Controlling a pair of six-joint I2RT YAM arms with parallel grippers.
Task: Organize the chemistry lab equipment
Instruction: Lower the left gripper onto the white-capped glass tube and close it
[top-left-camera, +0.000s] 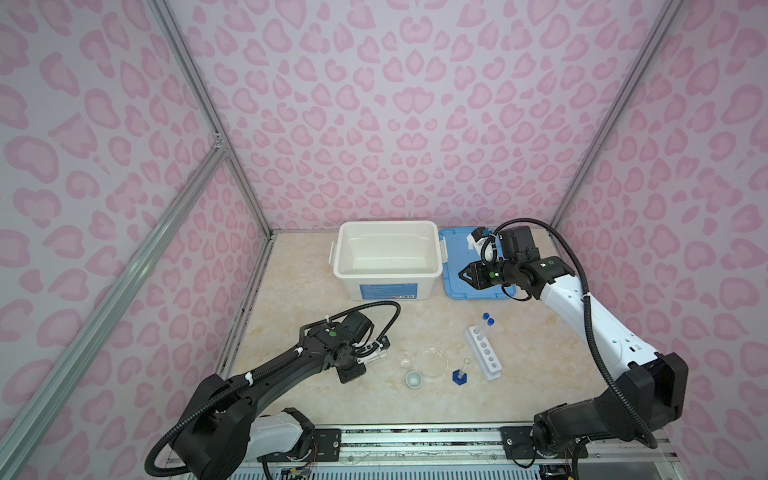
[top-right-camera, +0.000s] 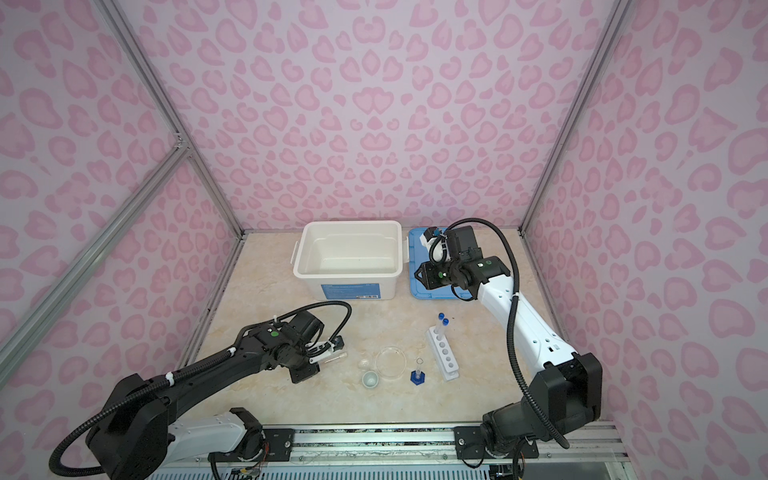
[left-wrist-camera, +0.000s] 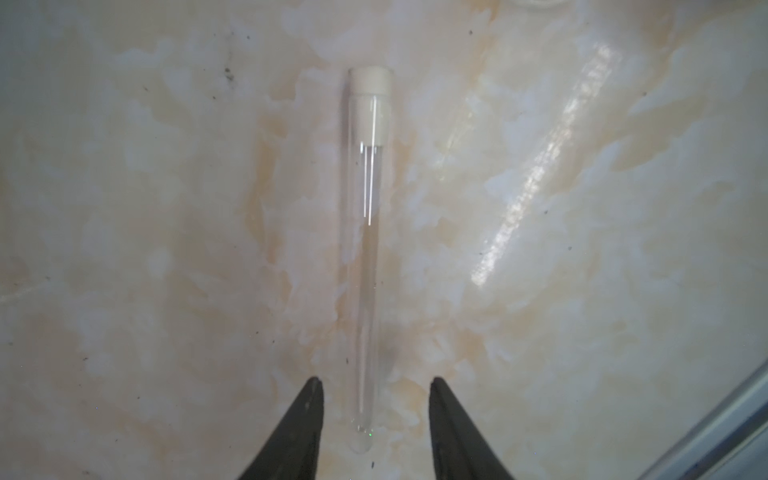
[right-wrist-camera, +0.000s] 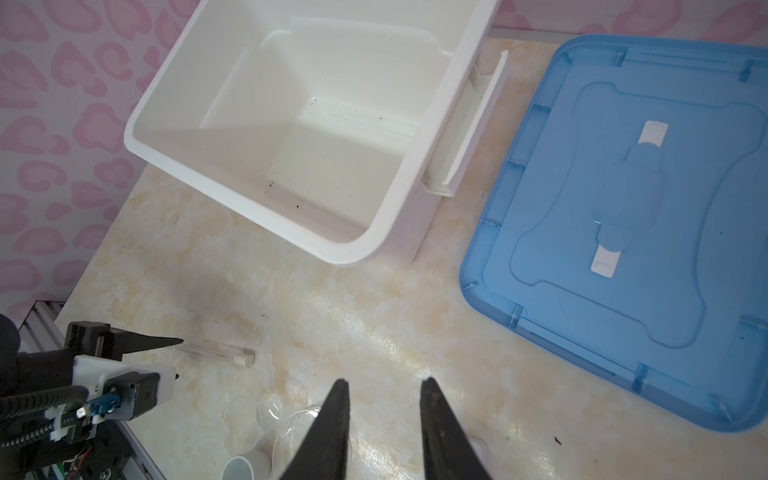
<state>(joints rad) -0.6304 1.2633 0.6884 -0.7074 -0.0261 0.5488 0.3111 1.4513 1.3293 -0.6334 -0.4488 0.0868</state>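
- Lining up a pick: the left tool (left-wrist-camera: 374, 380) sits low over the marbled beige table (left-wrist-camera: 166, 208). Its two black jaws stand apart on either side of the rounded end of a thin clear test tube with a white stopper (left-wrist-camera: 365, 249). Neither jaw appears to touch the glass.
- That tube lies flat on the table, well apart from the white six-hole rack (top-left-camera: 484, 353), where two blue-capped clear tubes (top-left-camera: 487, 322) stand at the far end.
- Between tube and rack sit the clear round dish (top-left-camera: 432, 362), the tiny white cup (top-left-camera: 414, 379) and the small blue-based clear cylinder (top-left-camera: 459, 374).
- The right tool (right-wrist-camera: 385, 382) hovers empty, jaws apart, beside the open white plastic bin (top-left-camera: 345, 249) and above the blue lid (top-left-camera: 453, 249).
- Step in hand, as I judge it: grasping the loose tube for racking.
- The next move calls for a gentle close, since the grip is near the tip and smooth glass may roll or pivot. After that come lifting, tipping upright and carrying to a free hole.
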